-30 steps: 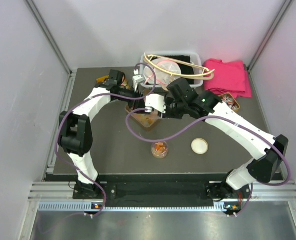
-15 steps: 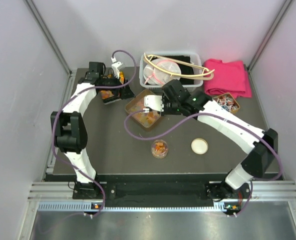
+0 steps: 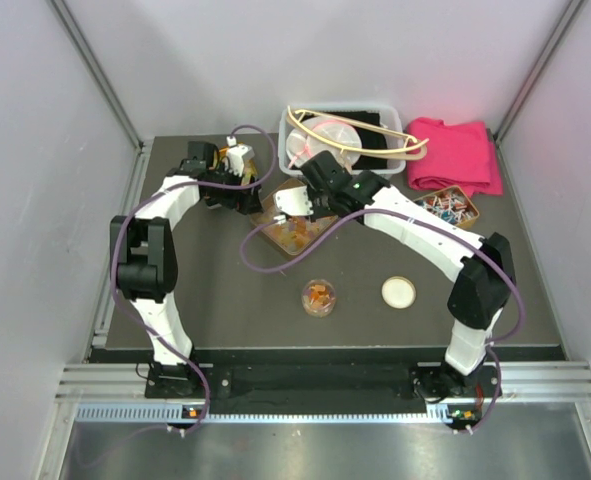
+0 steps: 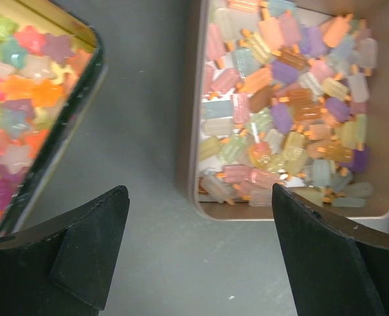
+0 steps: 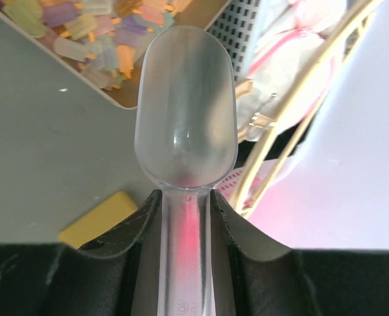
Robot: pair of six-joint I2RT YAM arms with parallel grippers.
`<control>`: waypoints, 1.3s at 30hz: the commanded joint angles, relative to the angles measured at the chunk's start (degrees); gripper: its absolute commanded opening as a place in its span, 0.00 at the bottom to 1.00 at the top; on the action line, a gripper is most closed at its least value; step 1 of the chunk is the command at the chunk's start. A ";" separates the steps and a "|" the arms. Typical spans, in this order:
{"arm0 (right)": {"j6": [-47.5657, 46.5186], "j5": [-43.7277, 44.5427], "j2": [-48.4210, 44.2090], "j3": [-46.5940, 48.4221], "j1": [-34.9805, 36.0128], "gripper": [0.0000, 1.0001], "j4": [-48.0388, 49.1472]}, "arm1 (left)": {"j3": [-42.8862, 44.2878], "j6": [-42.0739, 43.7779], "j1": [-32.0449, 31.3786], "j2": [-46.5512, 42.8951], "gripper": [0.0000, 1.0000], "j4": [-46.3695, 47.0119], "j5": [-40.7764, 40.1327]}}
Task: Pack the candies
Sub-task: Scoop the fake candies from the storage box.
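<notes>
The candies [image 4: 280, 99] are small popsicle-shaped gummies in pink, orange, yellow and pale colours, heaped in a brown tray [image 3: 271, 229]. My left gripper [image 4: 201, 247] hangs open over bare table just in front of that tray's near wall, with nothing between its fingers. In the top view the left gripper [image 3: 241, 198] is at the tray's left side. My right gripper [image 5: 185, 197] is shut on the handle of a clear plastic scoop [image 5: 184, 112], whose bowl is empty. The right gripper [image 3: 289, 206] hovers over the tray's far corner.
A tin of star-shaped gummies [image 4: 23, 99] lies left of the tray. A small cup with some candies [image 3: 318, 297] and a round lid [image 3: 399, 292] sit nearer the front. Behind are a white bin [image 3: 387, 110], a pink cloth [image 3: 460, 150] and a tray of wrapped sweets [image 3: 449, 206].
My left gripper swung left away from the bin, then came back to the gap between tin and tray. My right gripper with the scoop moved toward the tray's far end.
</notes>
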 commanded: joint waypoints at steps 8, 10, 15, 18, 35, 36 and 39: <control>-4.70 2.14 0.86 7.17 -0.74 0.00 -0.38 | 2.49 2.25 -0.08 4.08 0.73 2.88 -3.56; -4.96 2.23 0.95 7.71 -0.65 0.00 -0.56 | 3.19 2.42 -0.43 4.87 0.70 2.88 -3.74; -5.14 2.41 0.95 8.85 -0.74 0.00 -0.91 | 3.90 3.04 -1.57 5.67 0.51 2.53 -4.79; -5.23 2.49 0.69 8.59 -0.74 0.00 -1.26 | 4.34 3.30 -2.89 6.02 0.38 2.62 -5.84; -8.92 3.20 -1.86 1.12 -0.65 0.00 1.81 | 8.56 4.88 -8.69 7.07 0.00 1.12 -12.70; -8.92 3.28 -1.95 1.12 -0.65 0.00 1.73 | 8.56 5.40 -9.13 7.16 0.00 1.12 -13.05; -8.92 3.28 -2.47 0.86 -0.65 0.00 1.46 | 8.73 5.50 -9.57 7.07 0.00 1.38 -14.28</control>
